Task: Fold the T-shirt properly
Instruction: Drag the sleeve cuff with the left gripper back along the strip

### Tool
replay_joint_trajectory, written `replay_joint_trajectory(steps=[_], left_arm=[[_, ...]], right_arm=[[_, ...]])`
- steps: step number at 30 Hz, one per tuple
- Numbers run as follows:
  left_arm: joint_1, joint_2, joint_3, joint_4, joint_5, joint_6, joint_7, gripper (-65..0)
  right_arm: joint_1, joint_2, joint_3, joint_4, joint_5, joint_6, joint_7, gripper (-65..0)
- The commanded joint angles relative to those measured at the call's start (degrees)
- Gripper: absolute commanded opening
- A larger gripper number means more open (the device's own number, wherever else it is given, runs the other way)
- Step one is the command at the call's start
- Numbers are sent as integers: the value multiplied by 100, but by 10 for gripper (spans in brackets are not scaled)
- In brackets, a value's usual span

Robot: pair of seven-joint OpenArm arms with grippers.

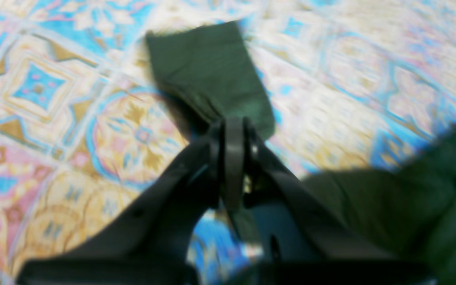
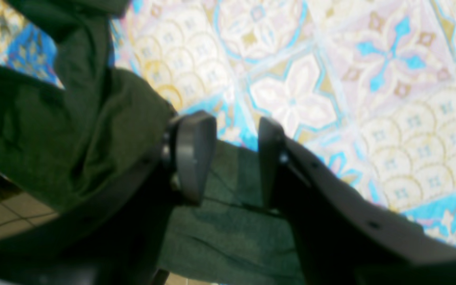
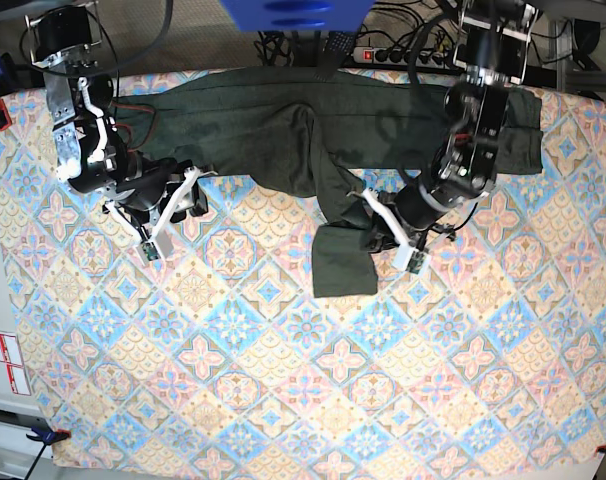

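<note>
The near part of the counter (image 3: pixel 283 400), covered with a patterned cloth of blue, pink and yellow tile shapes, carries nothing but the pattern. A little further, near the middle, lies the squared end of one sleeve (image 3: pixel 343 262) of the dark olive-green long-sleeved knit T-shirt (image 3: pixel 273 120). This sleeve comes down from the body of the garment and its cuff end lies flat on the cloth.

Just beside the sleeve, on the right side of the base view, is the left hand (image 3: pixel 375 228), black with white parts. In the left wrist view its two fingers are pressed together on the sleeve, pinching the thin fabric a little above the cuff, and the flat cuff piece (image 1: pixel 212 75) lies beyond the fingertips of the left hand (image 1: pixel 234 130). This view is blurred, so the exact fold of the fabric in the grip is not clear.

On the left side of the base view the right hand (image 3: pixel 168 215) is at the lower edge of the shirt. In the right wrist view the fingers of the right hand (image 2: pixel 236 158) stand apart with a gap between them, green fabric lies under them, and they pinch nothing that I can see.

At the far side, the body of the T-shirt is spread across the width of the counter along its far edge, with some wrinkles. Behind the counter there are cables and a power strip (image 3: pixel 388 48).
</note>
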Motion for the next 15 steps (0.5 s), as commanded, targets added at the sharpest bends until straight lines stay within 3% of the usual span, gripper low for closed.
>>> replay_joint_trajectory(steps=[1,9,15], left_arm=[[351,-62,-363,549,-51,9,-138,-650],[1959,-88,-1629,2131,-51,-9,-138,-650],[2821,-88,-2271,2412,-51,-9,-174,-650]], right_arm=[[56,52,46,99,49,10,100,-433],[56,52,20,90,49,10,100,-433],[56,52,-6,81,49,10,100,-433]])
